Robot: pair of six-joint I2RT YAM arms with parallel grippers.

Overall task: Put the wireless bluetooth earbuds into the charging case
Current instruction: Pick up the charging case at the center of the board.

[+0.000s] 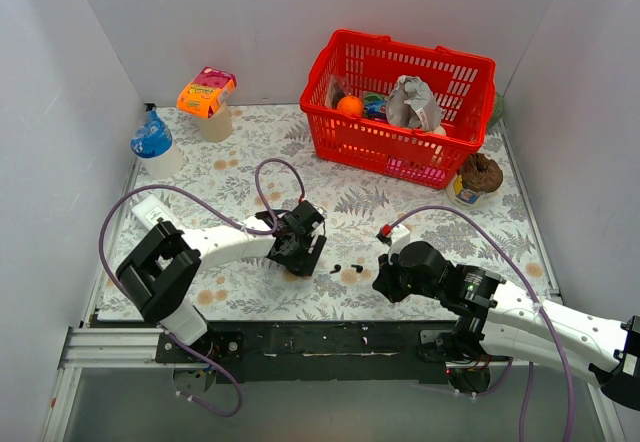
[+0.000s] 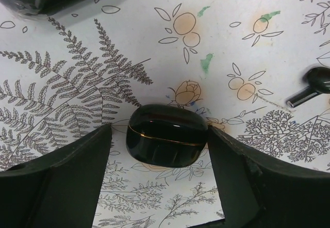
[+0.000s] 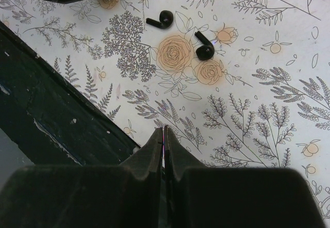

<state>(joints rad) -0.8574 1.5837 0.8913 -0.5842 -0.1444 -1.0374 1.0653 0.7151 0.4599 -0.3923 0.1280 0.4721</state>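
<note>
Right hand (image 3: 164,132) is nearest, low over the near edge of the white fern-and-flower-print tabletop (image 1: 235,172), just past the black mounting rail (image 1: 320,342). Its two black fingers are pressed flat together with nothing between them.

Ahead of those fingertips lie the two small black stemmed wireless earbuds (image 3: 204,47). Both are loose on the tabletop, near each other but not touching, neither one in the case. From the top view they sit between the two hands.

Left hand (image 2: 160,135) is down over the glossy black rounded charging case (image 2: 167,143). The lid is shut and a thin gold seam line shows. The fingers are apart, one on each side of the case. In the left wrist view the finger (image 2: 258,181) on the right side of the picture touches the case, and the other shows a sliver of gap, so it is straddling, not clamped. One earbud shows at the right edge of that view, well clear of the case.

Purple cables (image 1: 180,190) loop above the left arm, and a white flat block (image 1: 150,207) sits at the left edge.

At the back, right of centre, is a red plastic mesh basket (image 1: 400,142) holding an orange ball (image 1: 349,106) and a crumpled grey wad (image 1: 412,102). A brown-topped tub (image 1: 480,175) stands just beside its right corner.

At the back left are a blue-capped clear bottle (image 1: 152,144) and an orange-lidded pale cup (image 1: 208,100).
</note>
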